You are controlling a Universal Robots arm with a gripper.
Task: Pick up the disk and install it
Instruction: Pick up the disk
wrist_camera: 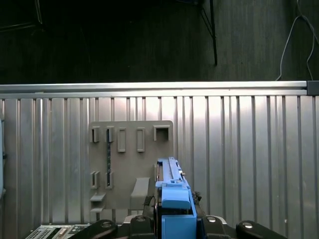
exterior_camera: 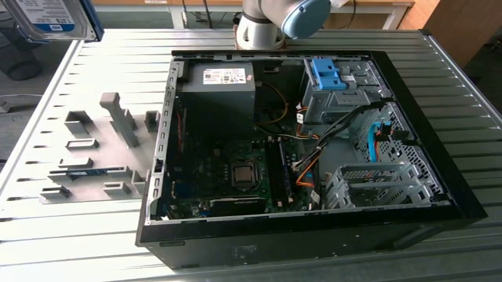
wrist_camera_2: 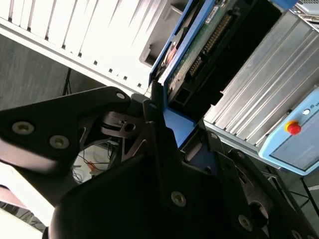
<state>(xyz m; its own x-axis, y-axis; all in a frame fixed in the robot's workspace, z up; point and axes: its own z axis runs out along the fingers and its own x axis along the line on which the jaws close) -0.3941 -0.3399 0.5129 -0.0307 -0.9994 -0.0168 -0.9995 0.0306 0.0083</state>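
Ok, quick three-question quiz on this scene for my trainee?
1. True or false: the disk rests on the grey holder plate.
2. The gripper is: A open; B shut on the disk; C shut on a cable.
3. In the exterior view, on which side of the computer case does the grey holder plate lie?
Key: 1 false; 2 B; 3 the exterior view's left.

1. Exterior view: high, angled down over the open black metal computer case (exterior_camera: pixel 274 247) on the ribbed silver surface (exterior_camera: pixel 79 241).
2. First wrist view: looks down at that surface.
3. Second wrist view: close behind the black fingers (wrist_camera_2: pixel 162 144); both wrist views share the blue-framed silver disk (wrist_camera: pixel 175 199).
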